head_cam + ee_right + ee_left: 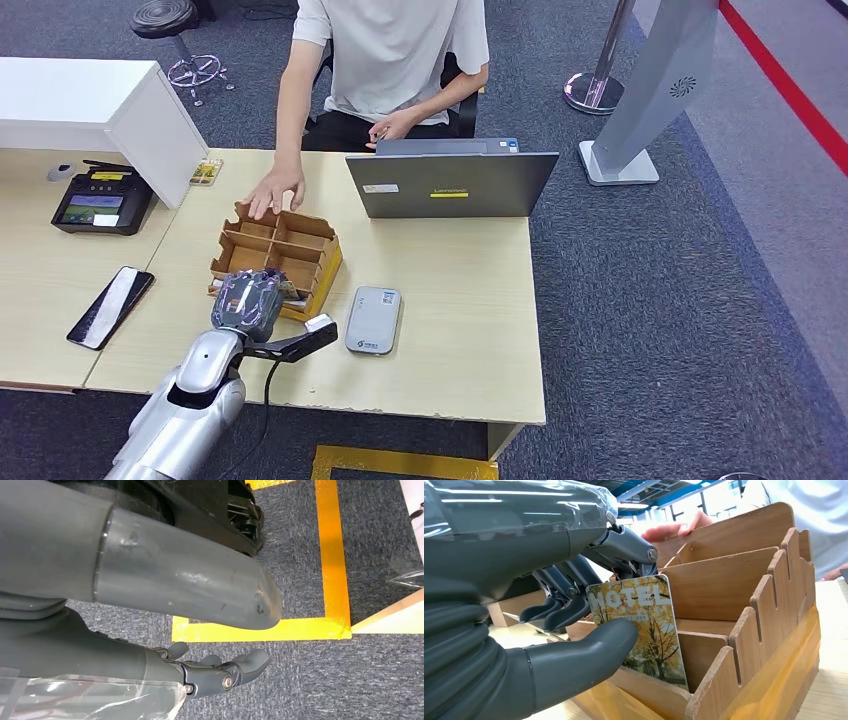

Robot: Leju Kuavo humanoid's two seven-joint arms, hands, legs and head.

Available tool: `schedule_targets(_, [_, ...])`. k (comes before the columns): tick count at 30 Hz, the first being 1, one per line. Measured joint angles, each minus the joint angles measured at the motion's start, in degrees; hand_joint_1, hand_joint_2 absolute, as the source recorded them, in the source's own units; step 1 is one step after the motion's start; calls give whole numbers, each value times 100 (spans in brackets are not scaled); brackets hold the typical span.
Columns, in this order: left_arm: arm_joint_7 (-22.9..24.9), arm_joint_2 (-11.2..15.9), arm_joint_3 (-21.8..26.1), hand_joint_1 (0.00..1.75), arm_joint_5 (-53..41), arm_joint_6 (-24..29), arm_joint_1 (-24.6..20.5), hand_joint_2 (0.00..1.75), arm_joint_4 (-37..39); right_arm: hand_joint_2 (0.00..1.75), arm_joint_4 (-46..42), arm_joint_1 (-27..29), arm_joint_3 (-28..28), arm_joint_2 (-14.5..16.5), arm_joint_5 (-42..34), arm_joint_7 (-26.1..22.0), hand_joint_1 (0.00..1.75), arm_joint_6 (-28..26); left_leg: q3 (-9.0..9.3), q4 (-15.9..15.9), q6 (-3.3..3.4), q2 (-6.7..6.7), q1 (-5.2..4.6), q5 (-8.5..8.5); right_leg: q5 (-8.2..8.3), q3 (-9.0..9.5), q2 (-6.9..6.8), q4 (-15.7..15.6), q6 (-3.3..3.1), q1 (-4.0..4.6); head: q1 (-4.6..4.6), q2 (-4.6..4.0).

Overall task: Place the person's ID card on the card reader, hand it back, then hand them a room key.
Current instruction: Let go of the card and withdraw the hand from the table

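My left hand is over the near corner of the brown divider box on the desk. Its thumb and a finger pinch a room key card printed "HOTEL" over a picture of autumn trees. The card stands upright, its lower edge still inside a front compartment of the box. The grey card reader lies flat on the desk just right of the box. A person's hand rests on the box's far edge. My right hand hangs beside my body above the carpet, fingers apart, holding nothing.
An open laptop stands at the desk's far side before the seated person. A black phone and a payment terminal lie to the left, with a white box behind. Yellow tape marks the floor.
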Motion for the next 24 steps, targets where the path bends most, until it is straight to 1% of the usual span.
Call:
schedule_targets(7, [-1, 0, 0, 175, -1, 1, 1, 175, -1, 0, 0, 0, 0, 0, -1, 0, 0, 0, 1, 0, 0, 0, 0, 0, 0, 0, 0, 0, 0, 0, -1, 0])
schedule_targets(9, [98, 24, 0, 175, -67, 88, -47, 175, -26, 0, -1, -1, -8, 0, -30, -21, 0, 1, 1, 5, -1, 0, 2, 3, 2, -5, 0, 0, -1, 1, -2, 0])
schedule_targets(10, [175, 74, 0, 175, -89, 107, -158, 175, -69, 0, -1, -7, -22, -1, -65, -38, 0, 3, -6, 10, -2, 0, 6, 7, 5, -12, 0, 1, -3, 6, -1, 0])
schedule_targets(11, [245, 152, 0, 175, -84, 36, -375, 175, -133, 0, -2, -21, -39, -4, -104, -53, 0, 5, -20, 16, -5, -5, 13, 13, 10, -21, -6, 2, -5, 13, 1, 0])
schedule_targets(14, [230, 459, 23, 175, 96, -627, -1370, 175, -315, 0, -2, -100, -93, -27, -181, -52, 0, 13, -49, 26, -13, -20, 28, 28, 25, -34, -25, 9, -14, 29, 17, 0])
schedule_targets(16, [208, 595, 62, 175, 130, -815, -1820, 175, -389, 0, -2, -136, -121, -37, -199, -45, 0, 15, -39, 25, -14, -13, 24, 29, 28, -29, -20, 14, -15, 29, 13, 0])
schedule_targets(19, [207, 672, 82, 175, 105, -788, -2053, 175, -491, 0, -2, -151, -145, -42, -202, -42, 0, 15, -36, 25, -14, -12, 21, 30, 29, -28, -18, 14, -15, 27, 12, 0])
schedule_targets(24, [222, 713, 83, 175, 93, -755, -2103, 175, -585, 0, -2, -167, -158, -42, -202, -42, 0, 15, -36, 26, -13, -7, 19, 29, 28, -29, -12, 14, -15, 23, 11, 0])
